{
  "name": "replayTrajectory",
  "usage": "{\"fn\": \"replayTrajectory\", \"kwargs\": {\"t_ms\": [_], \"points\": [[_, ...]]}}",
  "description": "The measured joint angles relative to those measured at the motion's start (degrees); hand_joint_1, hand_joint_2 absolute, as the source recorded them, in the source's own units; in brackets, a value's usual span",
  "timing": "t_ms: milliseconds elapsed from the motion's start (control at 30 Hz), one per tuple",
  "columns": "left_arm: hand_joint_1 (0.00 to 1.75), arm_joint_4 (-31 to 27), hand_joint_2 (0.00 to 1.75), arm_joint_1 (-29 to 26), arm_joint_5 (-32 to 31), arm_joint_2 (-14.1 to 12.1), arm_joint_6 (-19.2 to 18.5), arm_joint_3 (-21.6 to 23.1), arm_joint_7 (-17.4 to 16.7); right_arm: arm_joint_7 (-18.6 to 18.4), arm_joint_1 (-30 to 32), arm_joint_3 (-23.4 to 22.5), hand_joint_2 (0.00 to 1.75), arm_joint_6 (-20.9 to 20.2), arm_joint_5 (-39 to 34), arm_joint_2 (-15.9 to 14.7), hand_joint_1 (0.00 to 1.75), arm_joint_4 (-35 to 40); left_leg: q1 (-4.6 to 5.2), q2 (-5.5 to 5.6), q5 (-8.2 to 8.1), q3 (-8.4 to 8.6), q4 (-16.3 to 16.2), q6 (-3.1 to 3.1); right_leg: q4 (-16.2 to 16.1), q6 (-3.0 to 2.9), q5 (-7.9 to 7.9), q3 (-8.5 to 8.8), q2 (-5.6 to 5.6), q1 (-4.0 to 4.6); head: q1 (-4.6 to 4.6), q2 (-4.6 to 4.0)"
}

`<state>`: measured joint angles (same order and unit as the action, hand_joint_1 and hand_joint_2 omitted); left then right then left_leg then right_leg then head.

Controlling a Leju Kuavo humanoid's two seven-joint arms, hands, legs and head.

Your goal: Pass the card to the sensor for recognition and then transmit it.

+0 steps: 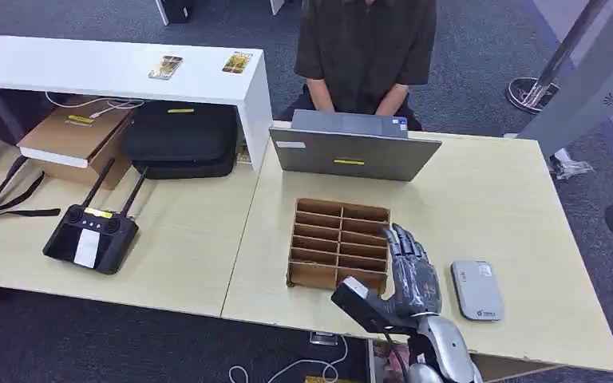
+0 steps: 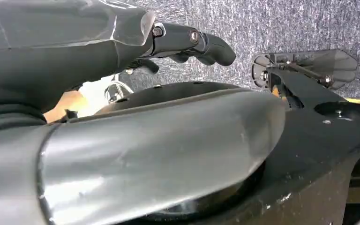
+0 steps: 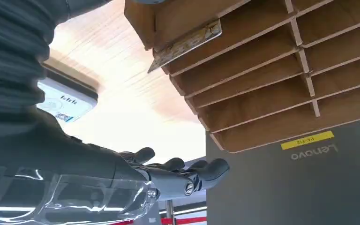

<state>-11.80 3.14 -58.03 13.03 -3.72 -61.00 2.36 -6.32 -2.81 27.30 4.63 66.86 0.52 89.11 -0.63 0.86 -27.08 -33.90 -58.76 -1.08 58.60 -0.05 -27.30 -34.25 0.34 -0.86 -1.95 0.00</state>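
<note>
the right hand (image 1: 409,275) hovers with fingers spread and empty at lower centre, between the slotted box (image 1: 339,243) and grey sensor (image 1: 476,290). the card (image 3: 185,46) sits in a near slot of the box. the left hand (image 2: 187,44) hangs by the floor, fingers open, holding nothing.

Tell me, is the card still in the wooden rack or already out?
In. The right wrist view shows the card standing in an end slot of the rack; the right hand holds nothing.

Right hand (image 3: 168,176) open, card (image 3: 185,45) in wooden rack (image 3: 272,70)
</note>
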Motion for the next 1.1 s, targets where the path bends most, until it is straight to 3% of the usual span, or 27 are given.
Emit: {"fn": "replayTrajectory", "kwargs": {"t_ms": [67,133,200,333,567,800,1033,1100], "points": [[0.00,0.00,0.00,0.01,0.00,0.00,0.00,0.00,0.00,0.00,0.00,0.00,1.75,0.00,0.00,0.00,0.00,0.00,0.00,0.00,0.00,0.00,0.00,0.00,0.00,0.00,0.00,0.00,0.00,0.00,0.00,0.00],[0.00,0.00,0.00,0.00,0.04,-0.02,-0.20,0.00,0.00,-1.40,-0.51,0.24,1.75,-3.99,1.80,-0.35,0.00,-0.11,0.00,-0.01,0.00,0.00,0.00,0.00,0.00,0.00,0.00,-0.01,0.02,0.00,0.00,0.00],[0.00,0.00,0.00,0.10,0.24,-0.11,-0.57,-0.09,0.00,-2.21,-1.85,1.29,1.75,-9.52,2.95,-2.68,0.00,-0.72,0.01,0.01,0.00,0.00,0.00,0.00,-0.01,0.00,0.00,0.00,0.00,-0.01,-0.02,0.00],[0.00,0.00,0.00,-0.03,0.31,-0.35,-0.83,-0.26,-0.02,-1.64,-4.04,1.84,1.75,-11.00,2.82,-6.47,0.00,-2.54,0.02,0.03,0.00,-0.01,-0.01,0.01,-0.01,0.01,0.02,0.02,-0.02,-0.02,-0.02,0.00],[0.00,0.00,0.00,0.05,0.33,-0.57,-1.01,-0.42,-0.02,-1.94,-5.84,2.86,1.75,-10.78,0.31,-8.98,0.00,-3.98,0.00,0.02,0.00,0.01,-0.02,0.01,-0.01,0.00,0.02,0.01,-0.02,-0.01,0.00,0.00],[0.00,0.00,0.00,0.05,0.33,-0.57,-0.94,-0.55,-0.02,-2.65,-6.23,2.99,1.75,-9.77,-1.05,-9.62,0.00,-4.48,0.00,0.01,0.00,0.01,-0.02,0.00,-0.01,0.00,0.01,0.00,-0.01,0.00,0.00,0.00],[0.00,0.00,0.00,0.03,0.35,-0.55,-0.90,-0.68,-0.02,-3.39,-5.99,2.93,1.75,-6.84,-1.18,-9.66,0.00,-4.04,0.01,0.00,0.00,0.01,-0.02,0.00,-0.01,0.00,0.01,0.00,-0.01,-0.01,0.00,0.00],[0.00,0.00,0.00,0.02,0.44,-0.53,-0.87,-0.72,-0.02,-3.74,-5.44,2.52,1.75,-4.18,-0.85,-9.66,0.00,-3.00,0.01,0.02,0.00,0.00,-0.02,0.00,-0.02,0.00,0.01,0.00,-0.02,-0.01,0.00,0.00]]}}
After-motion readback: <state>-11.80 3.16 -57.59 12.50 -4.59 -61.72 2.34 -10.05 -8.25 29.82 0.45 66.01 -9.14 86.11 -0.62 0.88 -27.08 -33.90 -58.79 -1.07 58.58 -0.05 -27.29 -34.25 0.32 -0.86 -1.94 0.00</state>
